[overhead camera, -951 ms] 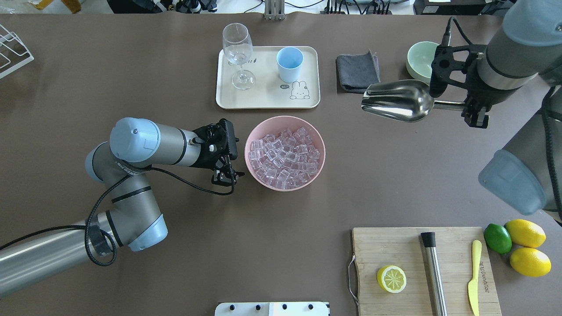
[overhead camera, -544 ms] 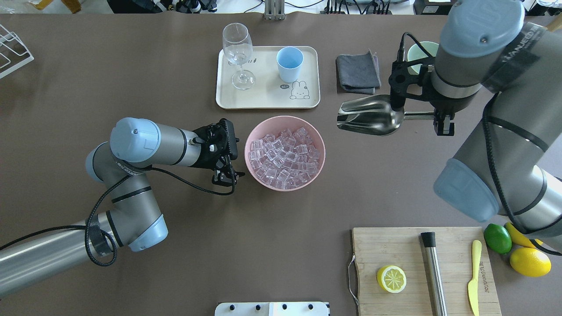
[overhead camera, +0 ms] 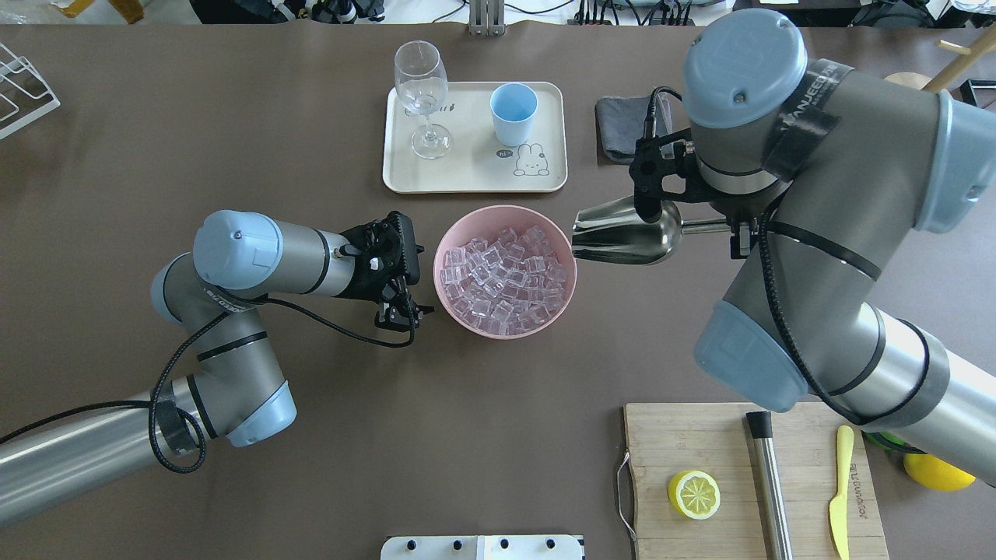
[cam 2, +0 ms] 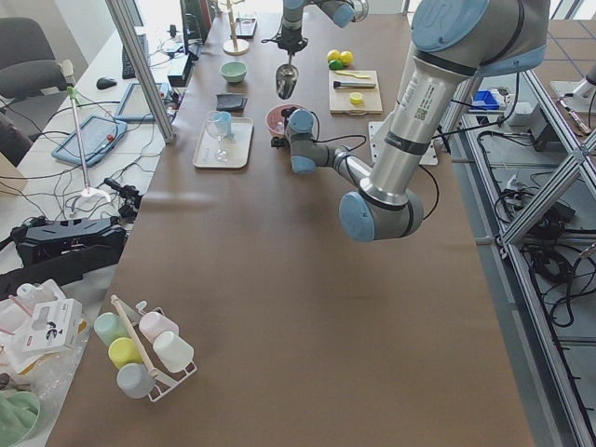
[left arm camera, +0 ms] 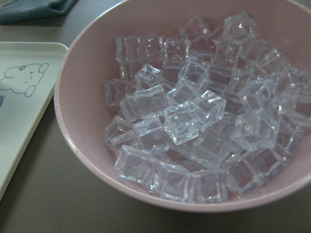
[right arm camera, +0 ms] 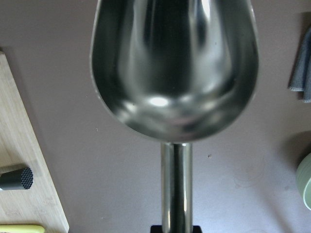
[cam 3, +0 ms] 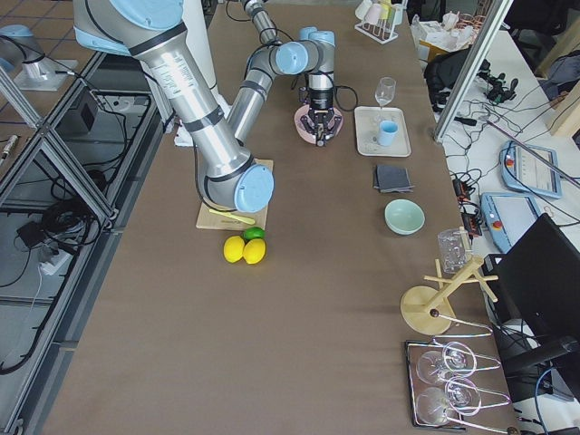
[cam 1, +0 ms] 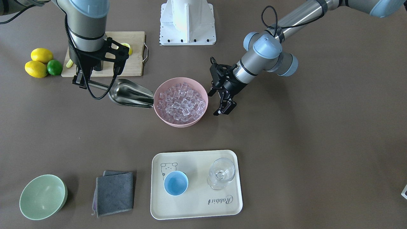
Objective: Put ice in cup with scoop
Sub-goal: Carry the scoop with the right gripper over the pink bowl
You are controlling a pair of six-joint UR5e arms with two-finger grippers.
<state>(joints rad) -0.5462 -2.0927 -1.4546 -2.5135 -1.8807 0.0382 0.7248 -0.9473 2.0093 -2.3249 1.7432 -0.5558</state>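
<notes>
The shiny steel scoop (overhead camera: pixel 622 233) is empty, as the right wrist view shows (right arm camera: pixel 175 63). My right gripper (overhead camera: pixel 738 229) is shut on its rod handle and holds it above the table, its mouth next to the rim of the pink bowl (overhead camera: pixel 467 325). The bowl is filled with clear ice cubes (overhead camera: pixel 504 272), seen close in the left wrist view (left arm camera: pixel 194 121). My left gripper (overhead camera: pixel 401 313) is open and empty beside the bowl's other side. The light-blue cup (overhead camera: pixel 513 113) stands empty on the cream tray (overhead camera: pixel 467 175).
A stemmed glass (overhead camera: pixel 421 85) stands on the tray beside the cup. A grey cloth (cam 1: pixel 114 192) and a pale green bowl (cam 1: pixel 43 197) lie beyond the right arm. A cutting board (overhead camera: pixel 731 435) holds a lemon half, a steel cylinder and a yellow knife.
My right arm has moved left with the scoop, from near the green bowl to the pink bowl's rim. The left arm has not moved.
</notes>
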